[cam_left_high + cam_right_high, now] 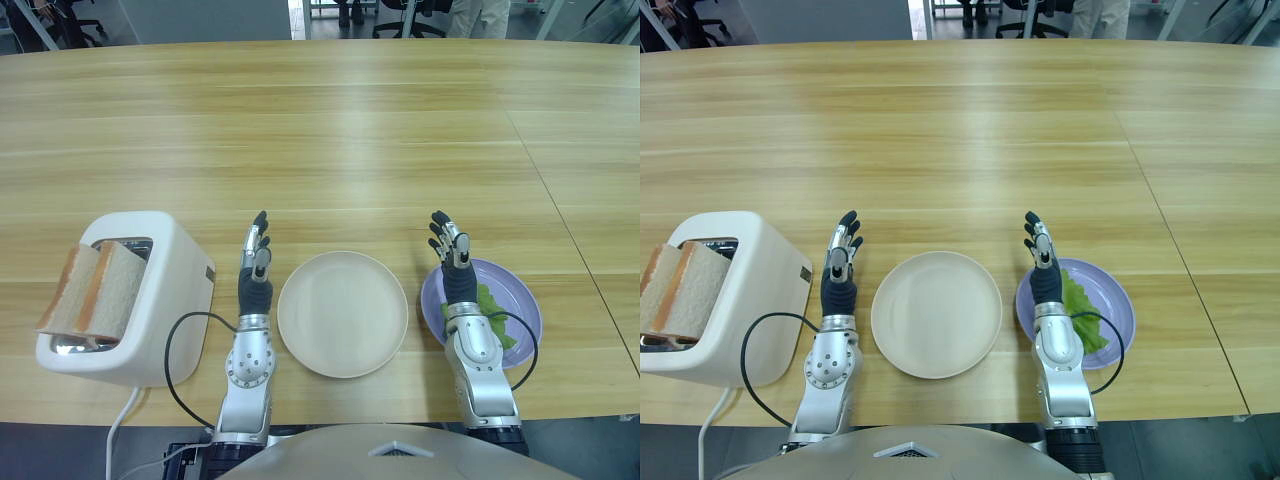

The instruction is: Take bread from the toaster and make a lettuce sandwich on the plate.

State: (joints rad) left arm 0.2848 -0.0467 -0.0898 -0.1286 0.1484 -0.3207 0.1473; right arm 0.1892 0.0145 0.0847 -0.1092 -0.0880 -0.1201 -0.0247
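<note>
A cream toaster stands at the near left with two slices of bread sticking up out of its slots. A bare beige plate lies in the near middle. To its right a purple plate holds green lettuce. My left hand is held up between the toaster and the beige plate, fingers straight and holding nothing. My right hand is held up over the purple plate's left edge, also flat and open, partly covering the lettuce.
A black cable loops from the left wrist by the toaster, and a white cord runs off the near edge. The wide wooden table stretches far ahead. Office chairs stand beyond its far edge.
</note>
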